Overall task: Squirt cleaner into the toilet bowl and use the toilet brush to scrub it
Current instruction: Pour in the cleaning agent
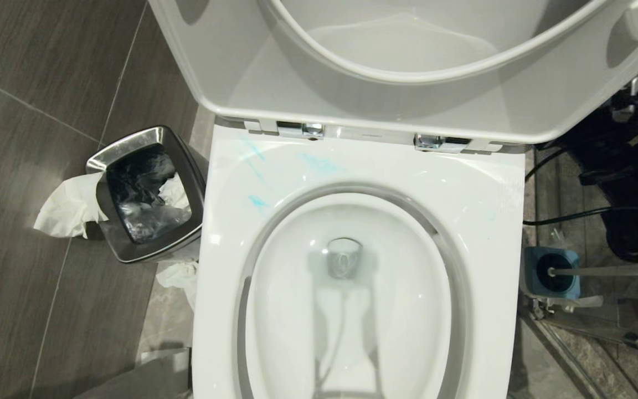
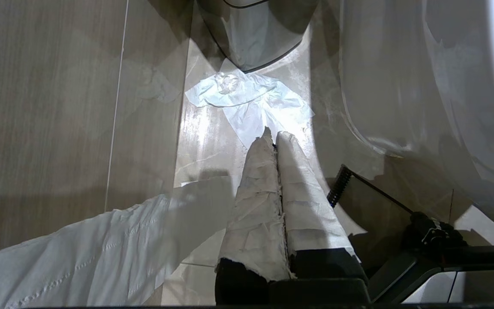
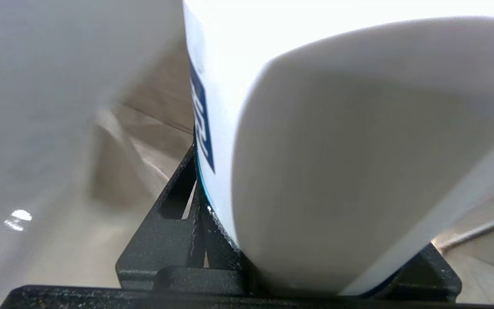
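Two grippers: left gripper (image 2: 272, 136) pressed together above floor tissue (image 2: 251, 103); right gripper (image 3: 315, 257) clasping white bottle (image 3: 337, 150). Toilet bowl (image 1: 352, 310): cleaner (image 1: 257, 201) smears at 11 o'clock.

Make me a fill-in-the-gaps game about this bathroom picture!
1. The white ceramic toilet bowl has its lid ____.
2. The turquoise-blue cleaner smears lie on the bowl's ____.
3. The black-bristled toilet brush stands in its ____ holder.
4. The square steel waste bin stands on the bowl's ____ side.

Missing words: up; rim; blue; left
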### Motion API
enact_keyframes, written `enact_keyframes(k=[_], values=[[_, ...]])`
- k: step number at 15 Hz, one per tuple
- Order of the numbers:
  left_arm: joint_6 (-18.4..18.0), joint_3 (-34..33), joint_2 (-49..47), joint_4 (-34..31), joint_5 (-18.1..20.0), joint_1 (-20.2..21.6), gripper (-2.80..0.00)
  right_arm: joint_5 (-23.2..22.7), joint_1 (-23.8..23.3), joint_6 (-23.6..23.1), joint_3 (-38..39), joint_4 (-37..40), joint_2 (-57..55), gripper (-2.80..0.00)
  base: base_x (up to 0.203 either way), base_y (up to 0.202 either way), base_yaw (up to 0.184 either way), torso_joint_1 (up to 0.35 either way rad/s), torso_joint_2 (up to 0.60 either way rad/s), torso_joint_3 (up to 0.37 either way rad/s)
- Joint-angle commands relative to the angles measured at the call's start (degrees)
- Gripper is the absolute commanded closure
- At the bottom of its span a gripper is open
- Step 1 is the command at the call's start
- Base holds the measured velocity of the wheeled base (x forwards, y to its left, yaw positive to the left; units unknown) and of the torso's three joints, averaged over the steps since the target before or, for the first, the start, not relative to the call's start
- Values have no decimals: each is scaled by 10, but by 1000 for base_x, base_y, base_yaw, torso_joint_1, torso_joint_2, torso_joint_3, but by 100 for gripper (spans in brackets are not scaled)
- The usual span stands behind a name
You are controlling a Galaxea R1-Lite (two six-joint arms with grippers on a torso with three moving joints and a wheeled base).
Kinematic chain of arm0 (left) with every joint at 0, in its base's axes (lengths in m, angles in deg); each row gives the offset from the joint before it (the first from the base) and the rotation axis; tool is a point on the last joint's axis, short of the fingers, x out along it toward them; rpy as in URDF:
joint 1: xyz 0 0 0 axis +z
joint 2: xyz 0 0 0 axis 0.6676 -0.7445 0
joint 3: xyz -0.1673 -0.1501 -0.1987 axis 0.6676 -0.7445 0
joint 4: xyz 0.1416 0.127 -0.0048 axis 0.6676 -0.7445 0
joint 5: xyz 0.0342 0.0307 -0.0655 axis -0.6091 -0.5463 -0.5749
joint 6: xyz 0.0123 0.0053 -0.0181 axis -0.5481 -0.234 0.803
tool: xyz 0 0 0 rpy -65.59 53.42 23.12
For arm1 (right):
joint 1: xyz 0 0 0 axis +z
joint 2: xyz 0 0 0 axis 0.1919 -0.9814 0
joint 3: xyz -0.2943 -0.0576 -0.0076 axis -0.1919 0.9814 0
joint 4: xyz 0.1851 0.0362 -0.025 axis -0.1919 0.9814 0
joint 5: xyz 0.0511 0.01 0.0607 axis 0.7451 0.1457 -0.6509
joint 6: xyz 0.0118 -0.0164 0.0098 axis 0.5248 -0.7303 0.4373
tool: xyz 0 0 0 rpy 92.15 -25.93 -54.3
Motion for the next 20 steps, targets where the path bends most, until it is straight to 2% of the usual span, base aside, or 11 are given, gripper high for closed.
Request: enact_keyframes(k=[1,5,8,10,13,20], values=[[0,-1,0,0,1,0,0,-1,-4,3,75,-5,95,0,0,0,0,0,0,0],[0,-1,0,0,0,0,0,-1,-18,28,171,7,215,0,0,0,0,0,0,0],[0,-1,0,0,0,0,0,-1,-67,43,239,37,293,0,0,0,0,0,0,0],[0,-1,0,0,1,0,0,2,-85,58,274,48,329,0,0,0,0,0,0,0],[0,-1,0,0,0,0,0,45,-89,51,287,97,369,0,0,0,0,0,0,0],[0,-1,0,0,0,0,0,41,-88,48,327,193,467,0,0,0,0,0,0,0]])
